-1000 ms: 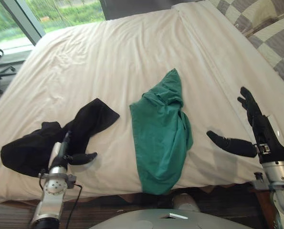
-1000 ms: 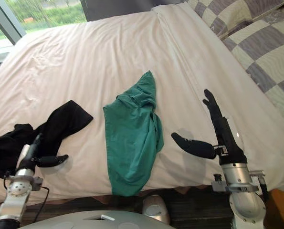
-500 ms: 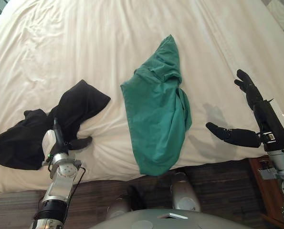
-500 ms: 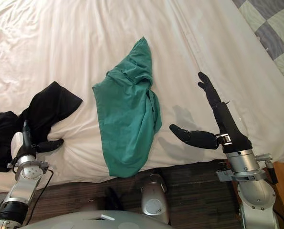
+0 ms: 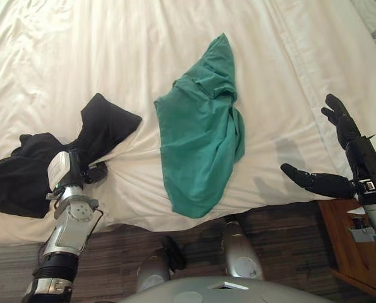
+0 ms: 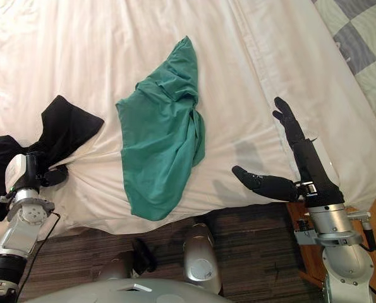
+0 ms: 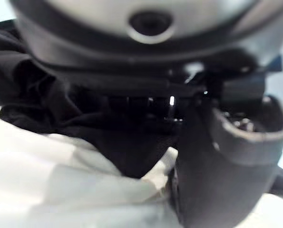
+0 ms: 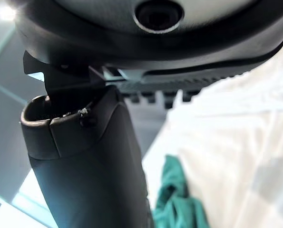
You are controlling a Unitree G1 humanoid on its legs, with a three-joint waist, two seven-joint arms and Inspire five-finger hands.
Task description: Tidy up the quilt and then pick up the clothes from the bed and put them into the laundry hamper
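Right hand splayed above white bed edge, left hand on black garment, grip unclear, dark wood floor below

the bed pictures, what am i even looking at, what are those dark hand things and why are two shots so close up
This is a humanoid robot looking down at a bed. The two wide pictures come from cameras in its head. The two close ones come from cameras on its wrists, each looking along a dark hand. On the bed lie a green garment and a black garment. The left hand rests at the black garment; whether it grips it is hidden. The right hand is open near the bed's edge, holding nothing.
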